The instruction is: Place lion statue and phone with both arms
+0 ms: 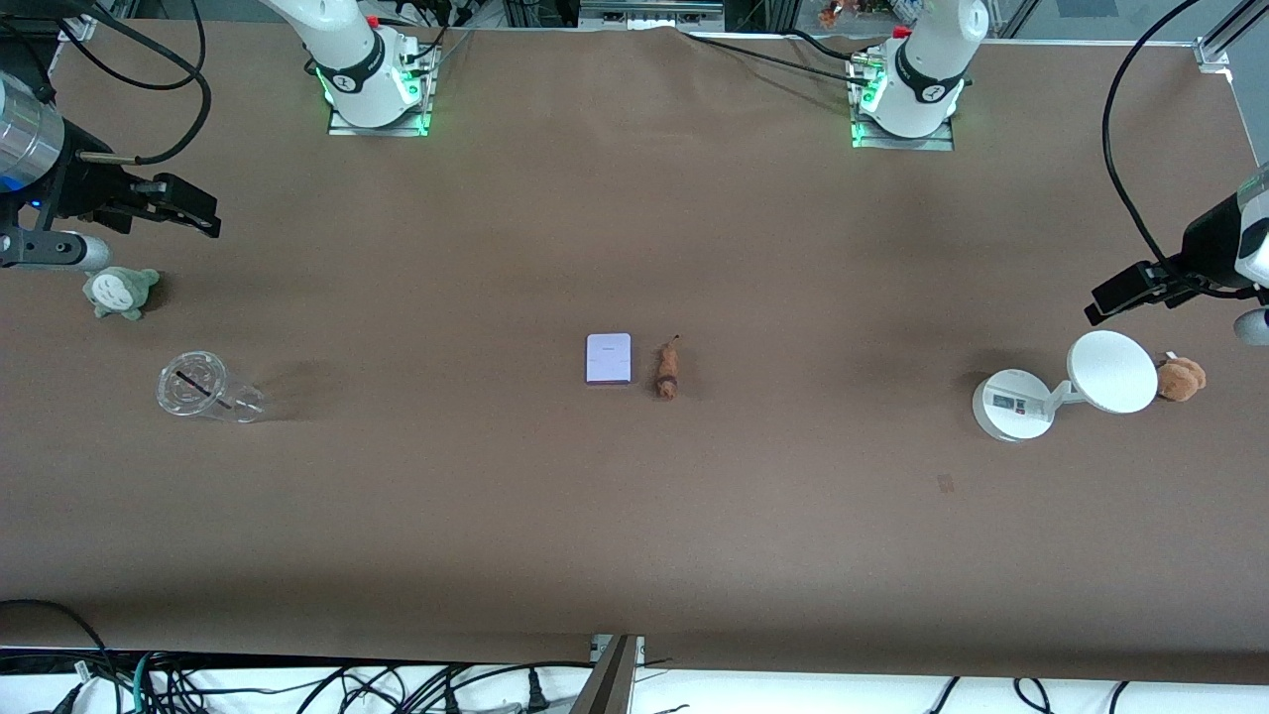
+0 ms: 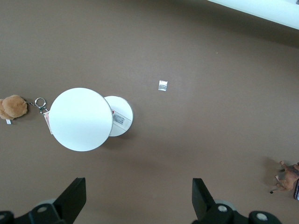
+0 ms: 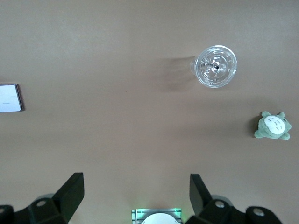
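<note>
The phone (image 1: 609,358) and lion statue (image 1: 668,370) lie side by side at the front frame's centre. The left gripper (image 2: 139,198) spreads wide and empty at the left wrist frame's bottom. The right gripper (image 3: 136,195) likewise gapes empty at the right wrist frame's bottom.

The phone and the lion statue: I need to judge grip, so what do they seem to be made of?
The phone looks like smooth glass or plastic: a flat pale lavender slab with even sheen and rounded corners. The lion statue looks like hard matte resin or wood, though I cannot tell which: reddish-brown, darker at one end, with a thin stiff tail and no gloss.
</note>
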Robot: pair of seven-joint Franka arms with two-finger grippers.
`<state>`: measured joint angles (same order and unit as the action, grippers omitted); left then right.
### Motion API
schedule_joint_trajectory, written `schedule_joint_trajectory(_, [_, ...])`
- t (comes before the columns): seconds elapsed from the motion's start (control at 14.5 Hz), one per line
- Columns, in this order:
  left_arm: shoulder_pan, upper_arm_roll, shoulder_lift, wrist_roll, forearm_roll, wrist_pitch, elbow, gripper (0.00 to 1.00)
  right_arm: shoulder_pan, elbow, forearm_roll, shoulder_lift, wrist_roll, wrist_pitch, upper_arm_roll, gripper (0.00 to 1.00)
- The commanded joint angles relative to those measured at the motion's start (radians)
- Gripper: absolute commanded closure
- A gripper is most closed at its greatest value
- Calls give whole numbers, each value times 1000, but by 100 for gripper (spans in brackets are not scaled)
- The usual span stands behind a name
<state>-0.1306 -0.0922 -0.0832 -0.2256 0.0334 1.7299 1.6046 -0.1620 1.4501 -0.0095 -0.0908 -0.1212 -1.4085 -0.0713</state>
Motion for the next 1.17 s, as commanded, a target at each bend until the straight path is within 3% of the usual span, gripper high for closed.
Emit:
schedule_joint_trajectory(0.0, [-7,-3,-9,9,8,-10,-23,0,-1,-22,-6,-7,8,3,1,0])
schedule_joint_trajectory(1.1, [25,-32,-26,11,8,-4,-28,0,-4,-22,-7,-9,8,2,2,0])
